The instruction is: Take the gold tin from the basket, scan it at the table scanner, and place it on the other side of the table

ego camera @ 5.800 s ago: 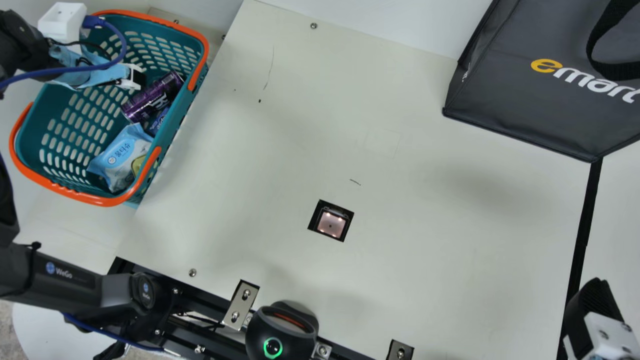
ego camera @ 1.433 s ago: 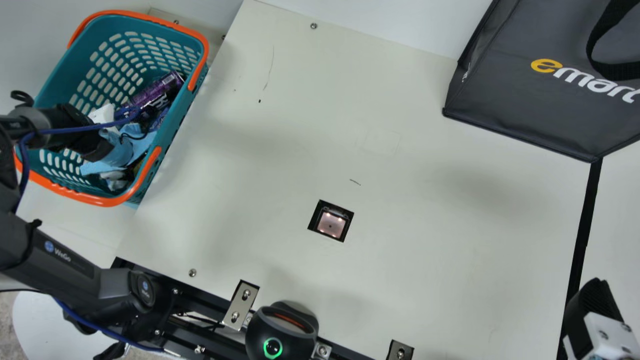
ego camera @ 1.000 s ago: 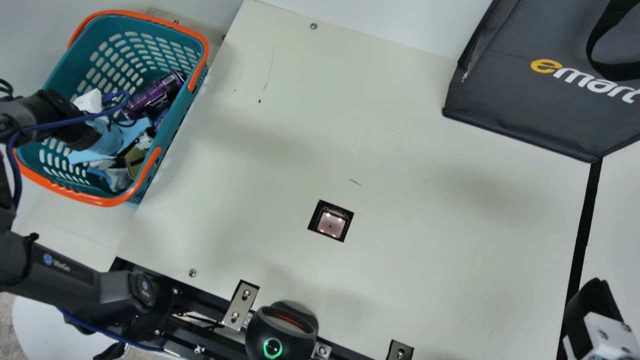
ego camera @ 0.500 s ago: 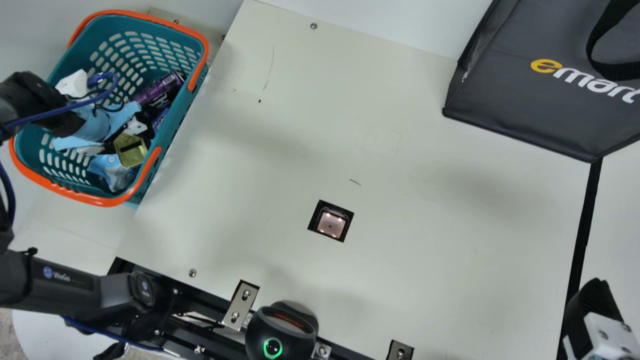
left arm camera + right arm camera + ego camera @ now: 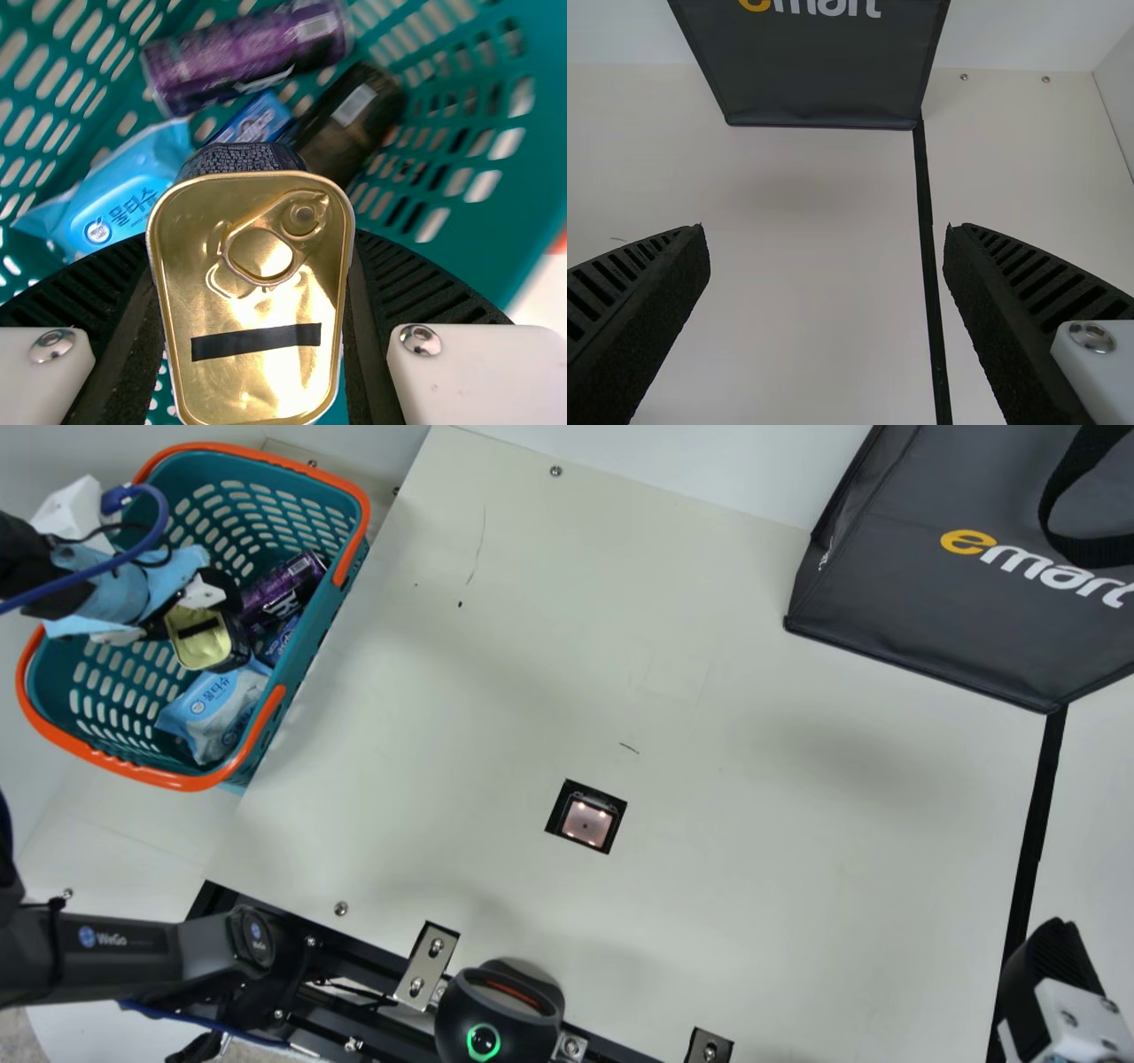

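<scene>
- Left wrist view: the gold tin [image 5: 257, 266] is gripped between the two black ribbed fingers [image 5: 416, 279] of the left gripper [image 5: 193, 613], one against each side.
- Its gold lid faces the wrist camera, ring-pull [image 5: 288, 235] at the end away from the wrist, black strip [image 5: 256, 342] across the lid nearer the wrist; the long axis runs along the fingers.
- In the main view the tin is over the basket [image 5: 252, 454], lid up towards the neck camera, long axis slanting slightly from upper left to lower right. Its height against the rim cannot be told.
- Past the tin, in the basket, lie a pale blue packet of wipes [image 5: 213, 704], a purple can [image 5: 279, 589], a small blue packet [image 5: 282, 639] and a dark can [image 5: 354, 115].
- The right gripper [image 5: 1054, 965] is at the main view's lower right; its own wrist view has its fingers spread wide, holding nothing.
- The cream table [image 5: 461, 824] bears faint scratches and a black speck; the table scanner [image 5: 585, 821] is set into it, small lights glowing.
- A black tape line [image 5: 1032, 824] runs to a corner of the dark bag [image 5: 939, 620], which stands at the far side.
- Beyond is a plain white surface [image 5: 753, 460].
</scene>
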Available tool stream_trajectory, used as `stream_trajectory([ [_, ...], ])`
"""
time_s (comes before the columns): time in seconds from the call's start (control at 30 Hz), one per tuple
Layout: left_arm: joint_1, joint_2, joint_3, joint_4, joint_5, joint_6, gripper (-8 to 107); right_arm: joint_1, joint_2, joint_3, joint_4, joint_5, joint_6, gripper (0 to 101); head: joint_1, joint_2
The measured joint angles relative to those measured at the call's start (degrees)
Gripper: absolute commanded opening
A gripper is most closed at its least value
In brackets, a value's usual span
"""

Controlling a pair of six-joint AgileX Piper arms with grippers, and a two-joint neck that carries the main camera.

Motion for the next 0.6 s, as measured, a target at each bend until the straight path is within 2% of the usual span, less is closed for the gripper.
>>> stream_trajectory([
  [0.3, -3.2, -4.0, -5.7, -1.1, 4.4, 0.8, -8, 0.0, 0.0, 0.0, 0.0, 0.0, 0.0, 95, 0.0, 0.0],
  [0.6, -9.8, -7.8, -7.2, -0.9, 6.3, 0.2, -8, 0.0, 0.0, 0.0, 0.0, 0.0, 0.0, 95, 0.1, 0.0],
])
